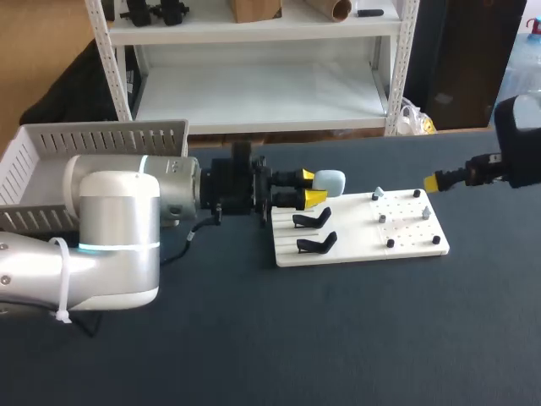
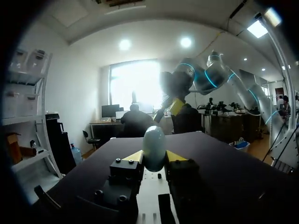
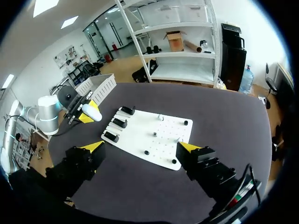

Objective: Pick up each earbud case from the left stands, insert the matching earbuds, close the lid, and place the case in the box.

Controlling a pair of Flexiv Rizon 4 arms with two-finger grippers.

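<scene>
The left hand point(image 1: 306, 189) is closed on a pale blue, rounded earbud case point(image 1: 330, 181). Its yellow tips press the case from both sides, by the far left corner of a flat white pegged board point(image 1: 355, 244) on the dark bench point(image 1: 338, 338). Two black stands point(image 1: 311, 220) sit on the board's left part, just nearer than the case. The right hand point(image 3: 141, 147) hangs wide open with nothing in it, by the board's far right corner. A white slotted box point(image 1: 101, 139) stands at the far left.

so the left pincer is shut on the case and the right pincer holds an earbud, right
Not quite. The right pincer is open and holds nothing, as the right wrist view shows. The left pincer is shut on the case.
</scene>
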